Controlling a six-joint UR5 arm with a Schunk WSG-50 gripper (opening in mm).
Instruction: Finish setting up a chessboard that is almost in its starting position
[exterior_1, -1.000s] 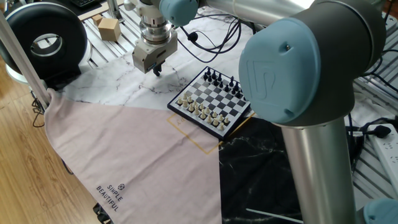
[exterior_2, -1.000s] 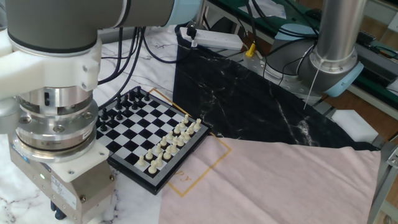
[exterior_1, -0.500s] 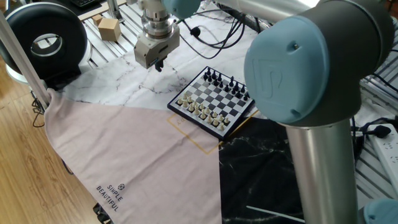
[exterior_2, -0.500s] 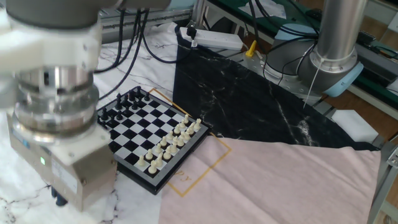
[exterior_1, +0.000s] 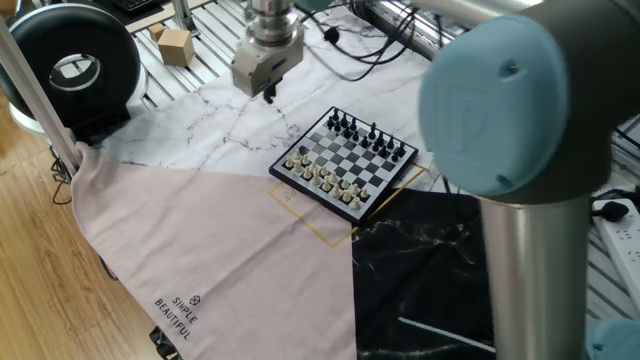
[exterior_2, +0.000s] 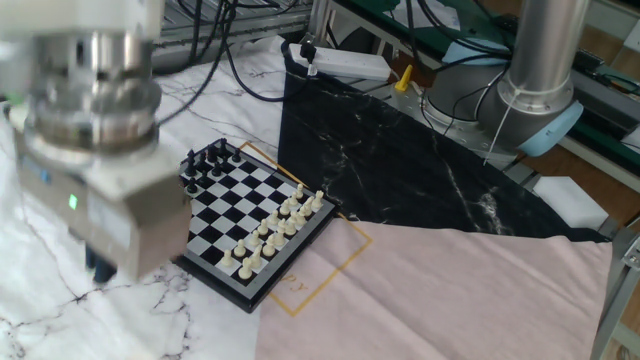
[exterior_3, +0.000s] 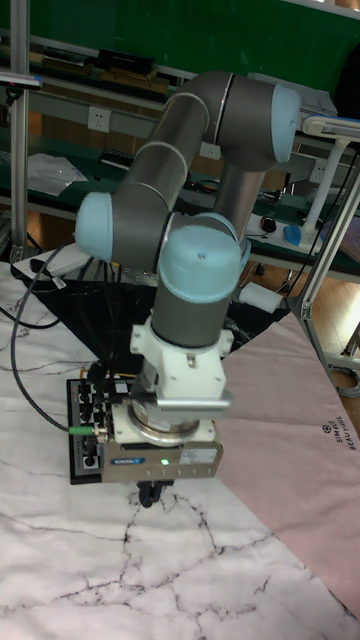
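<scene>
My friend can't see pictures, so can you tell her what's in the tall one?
A big gray and blue robot arm reaches down over a white marble table, its gripper hanging just above the top. Behind it, partly hidden, sits a small chessboard with dark pieces. A pink cloth lies to the right.

The table is covered by three sheets: a white marble-patterned sheet (exterior_1: 215, 125), a pale pink cloth (exterior_1: 230, 265) printed with the words SIMPLE BEAUTIFUL, and a black marble-patterned sheet (exterior_2: 400, 160). The chessboard (exterior_1: 345, 165) rests on the white sheet, its near corner by a thin yellow square outline where the three meet. Black cables (exterior_2: 235, 70) trail over the white sheet. A white power strip (exterior_2: 345, 62) lies at the black sheet's far edge
</scene>
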